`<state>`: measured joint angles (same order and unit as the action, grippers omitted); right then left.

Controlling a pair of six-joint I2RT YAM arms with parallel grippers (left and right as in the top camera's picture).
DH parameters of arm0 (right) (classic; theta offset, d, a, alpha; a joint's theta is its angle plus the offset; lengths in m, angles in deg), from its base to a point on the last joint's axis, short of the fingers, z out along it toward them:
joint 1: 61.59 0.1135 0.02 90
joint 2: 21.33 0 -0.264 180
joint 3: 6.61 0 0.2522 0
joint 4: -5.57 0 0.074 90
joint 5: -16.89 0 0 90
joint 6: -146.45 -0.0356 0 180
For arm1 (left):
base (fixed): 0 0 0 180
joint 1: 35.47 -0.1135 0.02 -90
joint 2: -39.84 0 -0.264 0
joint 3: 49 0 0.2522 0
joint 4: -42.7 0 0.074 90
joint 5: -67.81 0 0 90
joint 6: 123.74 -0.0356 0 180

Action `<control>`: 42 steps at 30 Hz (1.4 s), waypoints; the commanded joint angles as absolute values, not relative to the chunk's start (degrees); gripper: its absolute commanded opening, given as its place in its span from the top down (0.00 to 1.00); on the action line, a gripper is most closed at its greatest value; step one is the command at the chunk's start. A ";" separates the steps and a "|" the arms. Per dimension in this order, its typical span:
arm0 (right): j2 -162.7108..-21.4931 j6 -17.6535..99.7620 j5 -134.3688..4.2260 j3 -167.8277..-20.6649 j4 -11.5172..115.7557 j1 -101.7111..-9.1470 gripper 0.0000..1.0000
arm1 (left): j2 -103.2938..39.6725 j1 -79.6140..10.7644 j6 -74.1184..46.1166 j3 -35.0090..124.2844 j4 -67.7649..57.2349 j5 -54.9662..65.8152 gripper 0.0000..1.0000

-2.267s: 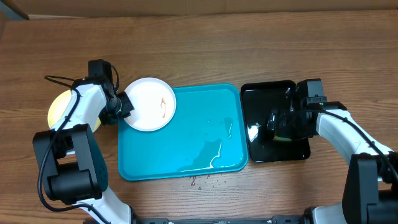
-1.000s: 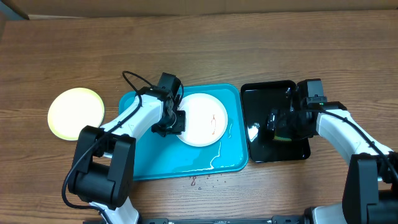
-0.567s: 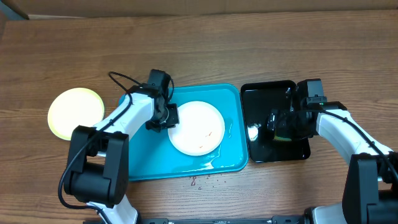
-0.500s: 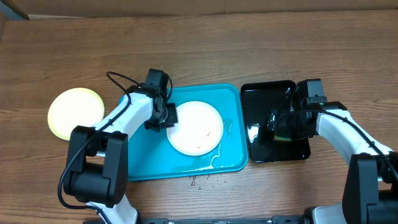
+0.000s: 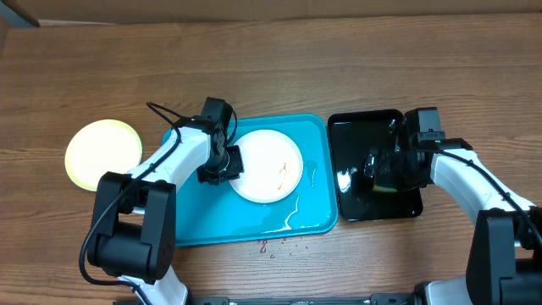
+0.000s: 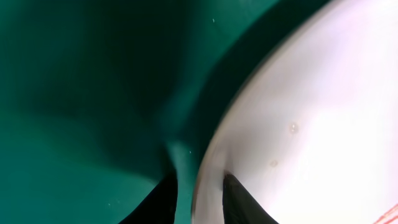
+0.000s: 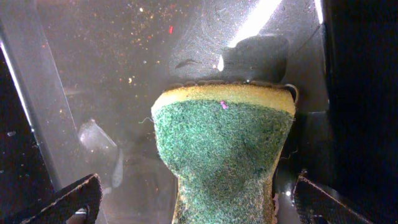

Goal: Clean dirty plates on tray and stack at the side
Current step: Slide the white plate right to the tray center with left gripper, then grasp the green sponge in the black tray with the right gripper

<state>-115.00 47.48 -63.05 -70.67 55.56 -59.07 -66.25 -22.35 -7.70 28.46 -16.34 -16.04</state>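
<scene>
A white plate (image 5: 267,166) with thin reddish smears lies on the cyan tray (image 5: 195,212), right of its middle. My left gripper (image 5: 227,163) is slightly open around the plate's left rim. In the left wrist view the white rim (image 6: 311,124) sits between the two dark fingers (image 6: 200,199) above the tray floor (image 6: 74,93). A pale yellow-green plate (image 5: 103,153) lies on the table left of the tray. No second white plate shows. My right gripper (image 5: 383,172) is open over the black tray (image 5: 364,127), its fingers (image 7: 199,202) wide on either side of a green and yellow sponge (image 7: 224,155).
Water streaks and a puddle (image 5: 295,207) lie on the tray's right part. Small reddish specks (image 5: 273,246) lie on the wooden table just in front of the tray. The black tray floor is wet and glossy. A cardboard edge runs along the back.
My left gripper carried the white plate from the tray's left edge to its right half and set it low there; lately it shifted slightly back. The right arm has not moved.
</scene>
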 commanded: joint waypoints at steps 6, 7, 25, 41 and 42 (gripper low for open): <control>-115.00 47.55 -63.40 -70.56 55.36 -59.00 0.00 | -68.26 -23.46 -8.44 32.38 -18.17 -21.07 0.78; -115.00 47.55 -63.42 -70.56 55.36 -59.00 0.00 | -68.28 -23.46 -8.42 32.35 -18.17 -21.26 0.80; -115.00 47.55 -63.42 -70.56 54.51 -59.00 0.00 | -68.28 -22.90 -7.80 29.71 -18.41 -19.62 0.96; -115.00 49.47 -50.72 -70.56 60.33 -58.54 0.00 | -68.28 -22.68 -4.31 29.71 -17.36 -13.55 0.60; -115.00 49.47 -51.42 -70.56 60.65 -58.54 0.00 | -68.28 -22.70 -5.82 29.73 -17.01 -13.83 0.53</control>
<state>-115.00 48.22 -50.59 -70.61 60.22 -58.83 -67.19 -23.09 -2.67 30.61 -17.56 -14.38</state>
